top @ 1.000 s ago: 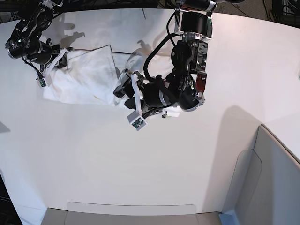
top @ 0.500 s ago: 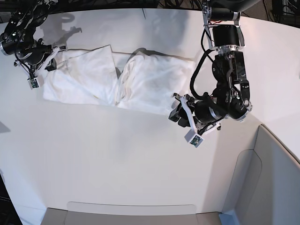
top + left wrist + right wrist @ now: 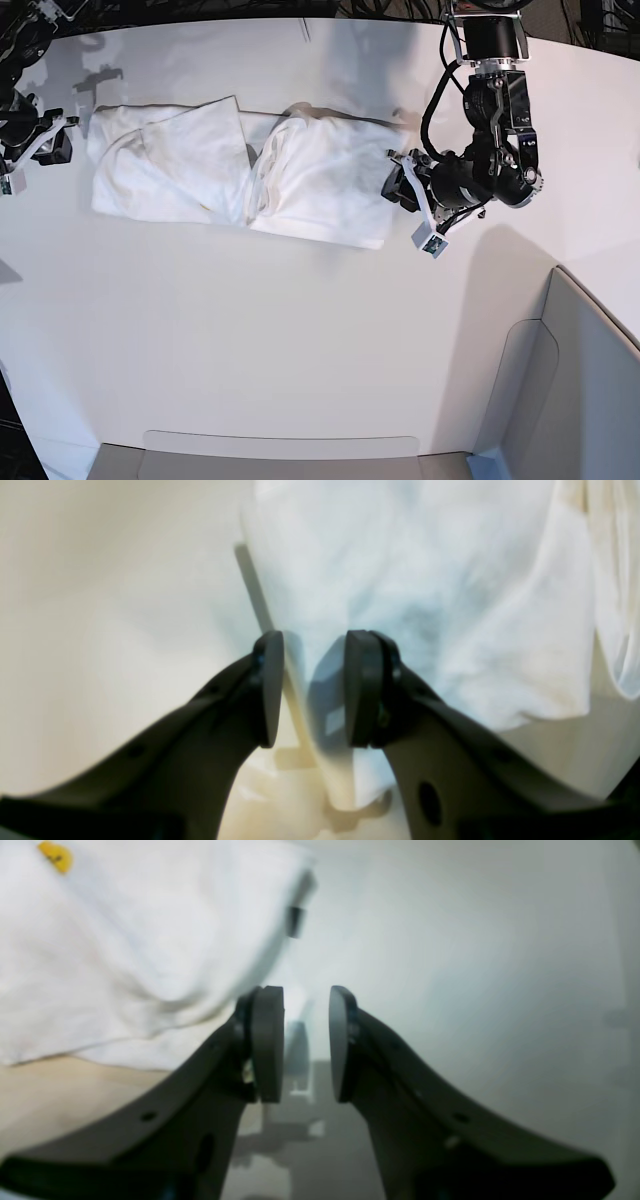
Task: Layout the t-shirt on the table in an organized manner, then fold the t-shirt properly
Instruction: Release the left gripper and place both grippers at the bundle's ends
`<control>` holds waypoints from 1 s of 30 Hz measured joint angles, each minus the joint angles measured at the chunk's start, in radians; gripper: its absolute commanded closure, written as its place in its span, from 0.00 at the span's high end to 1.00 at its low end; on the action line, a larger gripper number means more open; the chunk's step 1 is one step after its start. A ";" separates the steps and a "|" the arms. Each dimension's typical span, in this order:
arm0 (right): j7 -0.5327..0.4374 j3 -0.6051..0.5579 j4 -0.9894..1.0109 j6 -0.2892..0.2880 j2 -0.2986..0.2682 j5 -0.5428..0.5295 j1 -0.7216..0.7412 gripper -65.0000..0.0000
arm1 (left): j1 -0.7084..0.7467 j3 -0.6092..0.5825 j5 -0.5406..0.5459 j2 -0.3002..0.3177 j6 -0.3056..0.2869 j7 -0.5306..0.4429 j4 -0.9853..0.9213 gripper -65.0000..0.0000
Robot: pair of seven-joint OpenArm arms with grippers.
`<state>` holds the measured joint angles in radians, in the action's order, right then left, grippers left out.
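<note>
Beyond the blurred left hand (image 3: 312, 687), the t-shirt (image 3: 425, 605) shows only white.

The t-shirt (image 3: 240, 170) lay stretched across the far part of the table (image 3: 250, 340) — all of the tabletop nearer than the shirt was bare. A grey padded panel (image 3: 570, 390) stood at the near corner, well away from the shirt.

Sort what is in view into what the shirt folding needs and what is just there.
Needed:
- t-shirt, spread in a long strip
- table under it
- left tool, open, at the shirt's edge
- right tool, open, beside the shirt, holding nothing

Just there:
- grey panel at the table's corner
</note>
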<state>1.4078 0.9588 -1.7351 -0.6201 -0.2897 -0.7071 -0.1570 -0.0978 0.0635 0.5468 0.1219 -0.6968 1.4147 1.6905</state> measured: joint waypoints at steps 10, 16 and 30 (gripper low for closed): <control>-0.002 -0.082 0.515 -0.059 -0.176 -0.190 0.104 0.45 | 0.006 -0.002 0.000 0.019 0.000 -0.003 0.000 0.31; -0.015 -0.208 0.557 -0.061 -0.183 -0.305 0.130 0.45 | 0.006 0.000 0.000 0.016 0.000 -0.004 0.000 0.31; -0.046 -0.224 0.642 -0.065 -0.133 -0.364 0.176 0.45 | 0.029 0.000 0.000 0.014 0.000 -0.004 0.000 0.31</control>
<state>1.3621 0.7345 -1.0927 -0.6849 -0.4229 -1.0706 0.0189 -0.0689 0.0639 0.5472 0.1364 -0.6968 1.4109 1.6909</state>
